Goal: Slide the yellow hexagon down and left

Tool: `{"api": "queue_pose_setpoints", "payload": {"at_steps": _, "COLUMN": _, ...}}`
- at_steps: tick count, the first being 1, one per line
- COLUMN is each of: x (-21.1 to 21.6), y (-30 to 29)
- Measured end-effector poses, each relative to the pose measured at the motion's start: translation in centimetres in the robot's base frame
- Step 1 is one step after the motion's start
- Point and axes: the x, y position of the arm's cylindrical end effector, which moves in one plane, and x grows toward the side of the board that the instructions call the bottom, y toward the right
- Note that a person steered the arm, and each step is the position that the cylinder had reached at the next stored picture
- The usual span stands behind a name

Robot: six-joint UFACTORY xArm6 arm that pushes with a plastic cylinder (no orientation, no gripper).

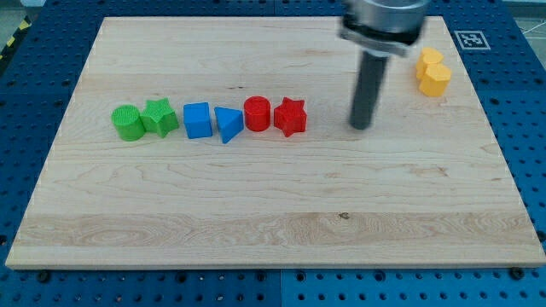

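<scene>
The yellow hexagon [436, 78] lies near the board's upper right edge, touching a second yellow block [429, 59] just above it. My tip [362, 126] rests on the board to the left of and below the hexagon, well apart from it. The red star [290, 117] is to the left of the tip, with a gap between them.
A row of blocks runs across the view's left half: green cylinder [128, 123], green star [159, 117], blue cube [197, 120], blue triangle [227, 124], red cylinder [257, 113], then the red star. The wooden board [273, 222] lies on a blue perforated table. A marker tag [471, 39] sits at the top right corner.
</scene>
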Motion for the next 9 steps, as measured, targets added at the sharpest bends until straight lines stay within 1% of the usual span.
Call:
{"api": "queue_pose_setpoints", "payload": {"at_steps": 1, "x": -0.6, "y": 7.1}}
{"api": "queue_pose_setpoints", "payload": {"at_steps": 2, "x": -4.0, "y": 11.2}}
{"api": "queue_pose_setpoints", "payload": {"at_steps": 4, "x": -10.1, "y": 10.2}}
{"api": "queue_pose_setpoints", "payload": {"at_steps": 5, "x": -10.5, "y": 8.8}}
{"api": "queue_pose_setpoints", "payload": {"at_steps": 7, "x": -6.2, "y": 7.0}}
{"api": "queue_pose_setpoints", "payload": {"at_steps": 8, "x": -5.1, "y": 6.8}}
{"api": "queue_pose_setpoints", "payload": {"at_steps": 9, "x": -9.1, "y": 8.4}}
